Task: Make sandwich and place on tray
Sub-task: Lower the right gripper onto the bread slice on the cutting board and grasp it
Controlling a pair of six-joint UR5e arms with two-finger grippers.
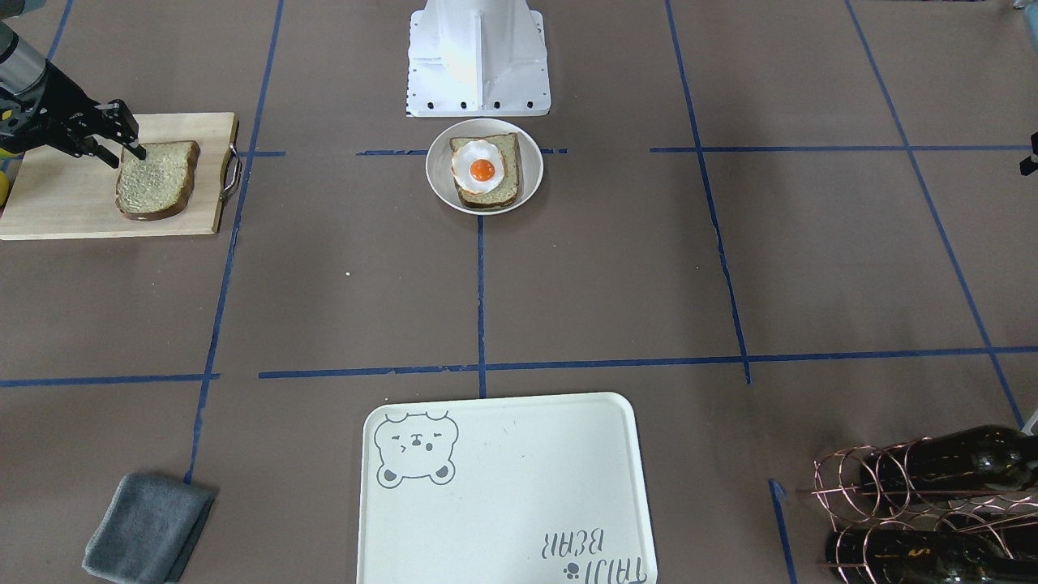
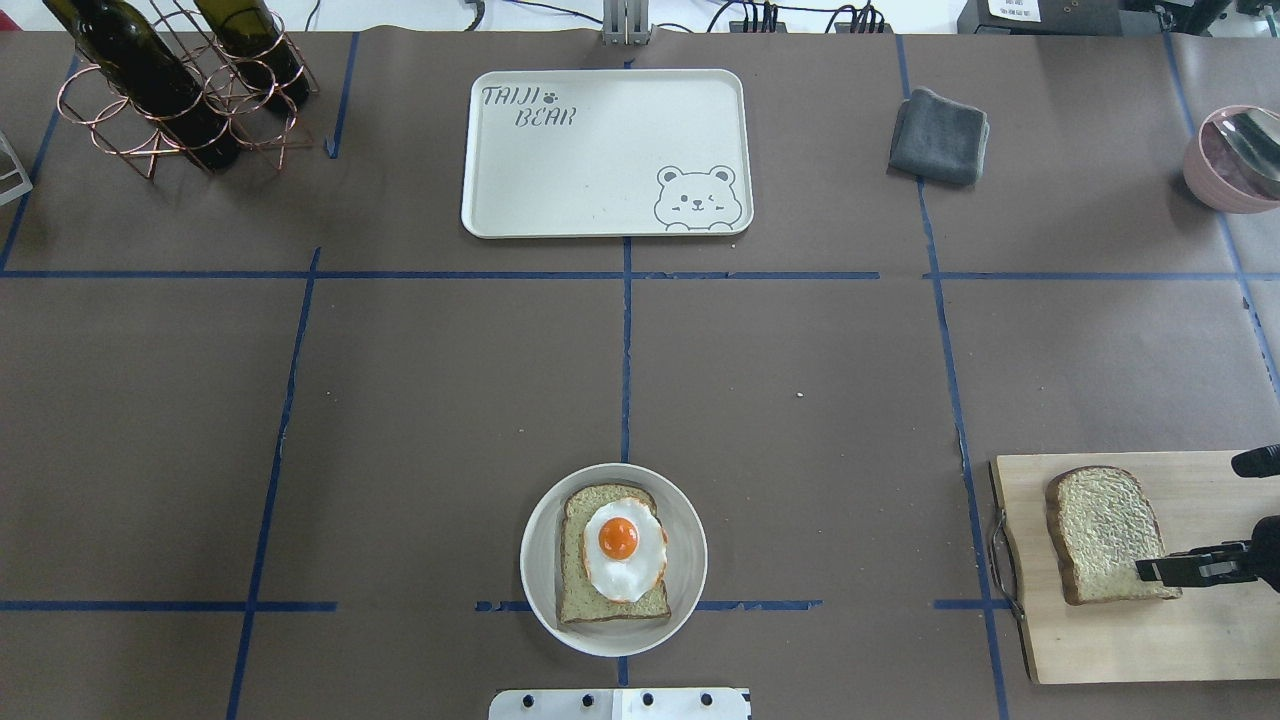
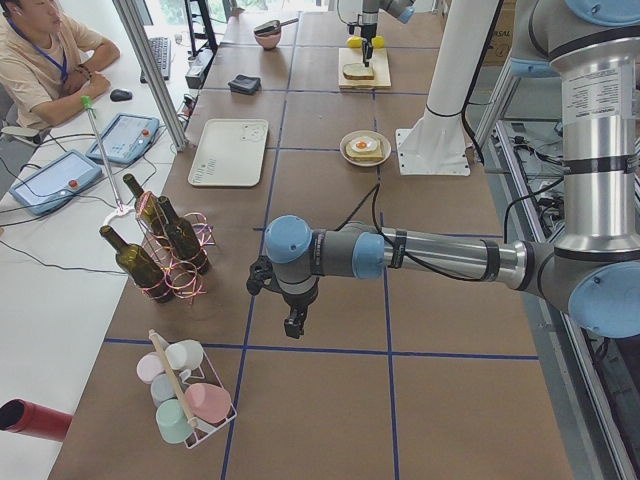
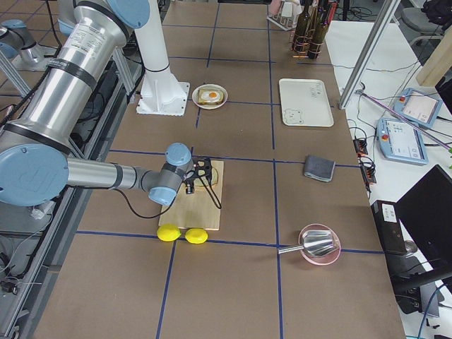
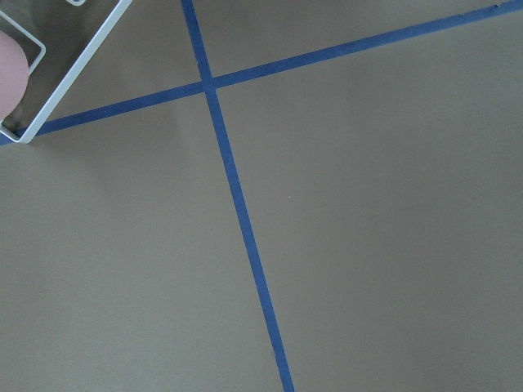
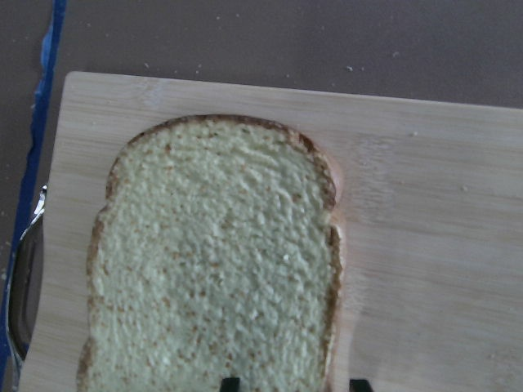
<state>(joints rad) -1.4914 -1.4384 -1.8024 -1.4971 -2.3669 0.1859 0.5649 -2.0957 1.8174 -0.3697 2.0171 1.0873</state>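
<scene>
Resting on board (image 2: pixel 1100 645), bread slice (image 2: pixel 1105 530), rounded end away from robot

- Between the plate (image 2: pixel 538 560) and the tray (image 2: pixel 600 170) you have only flat table (image 2: pixel 450 380) with blue tape lines.
- The bottle rack (image 2: pixel 165 105) stands tall on the tray's left, apart from it.
- The grey cloth (image 2: pixel 938 135) lies low on its right.
- The cutting board (image 2: pixel 1100 640) lies well right of the plate.

The right gripper (image 2: pixel 1150 571) is partly cut off by the overhead view's edge. On the left gripper (image 3: pixel 292 325), the jaws are wide open.
</scene>
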